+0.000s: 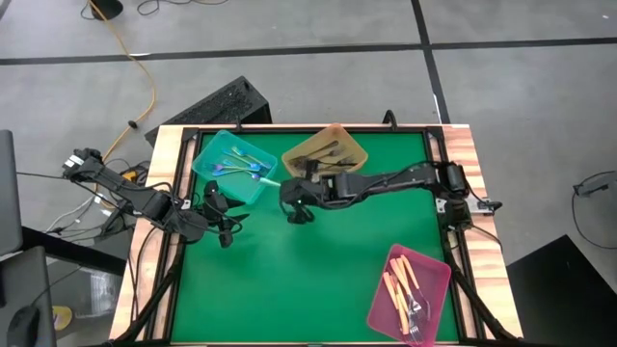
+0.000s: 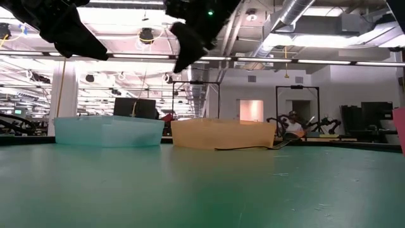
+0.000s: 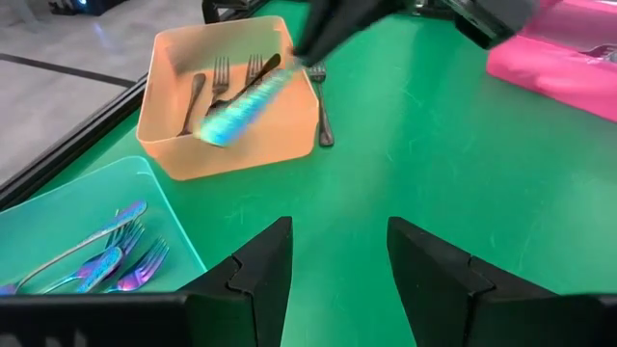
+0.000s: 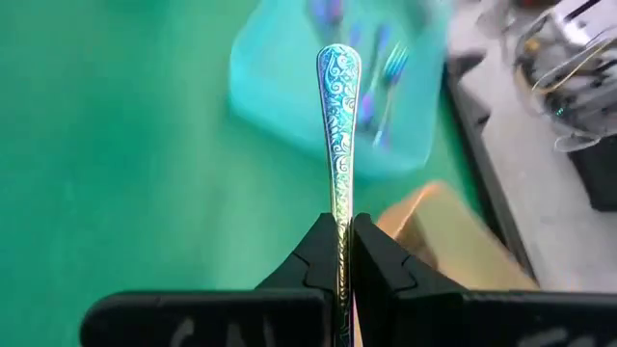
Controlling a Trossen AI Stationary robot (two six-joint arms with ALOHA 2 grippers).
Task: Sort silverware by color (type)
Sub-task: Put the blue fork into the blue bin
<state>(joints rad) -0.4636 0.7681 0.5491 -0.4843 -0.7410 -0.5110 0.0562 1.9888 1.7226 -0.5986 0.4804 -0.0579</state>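
Observation:
My right gripper (image 4: 339,253) is shut on an iridescent blue-teal utensil (image 3: 241,108) and hangs above the table between the teal tray (image 1: 231,166) and the amber tray (image 1: 326,151). The teal tray holds several iridescent forks (image 3: 108,256). The amber tray holds dark grey forks (image 3: 220,79). The pink tray (image 1: 431,273) holds cream-handled pieces (image 1: 402,287). My left gripper (image 3: 337,275) stands open near the teal tray's near corner, holding nothing. A dark fork (image 3: 323,114) lies flat on the green mat beside the amber tray. My right gripper pinches the iridescent utensil's patterned handle (image 4: 338,214) between its two fingers, which lie along it. The handle's rounded free end (image 4: 337,60) sticks out past the fingertips toward the teal tray. The utensil is lifted clear of the table; its other end is hidden behind the fingers.
A raised black frame (image 1: 166,178) edges the green mat (image 1: 308,280). The mat's middle and near left are bare. A black box stands on the floor beyond the far edge. A person sits far off in the room (image 2: 292,123).

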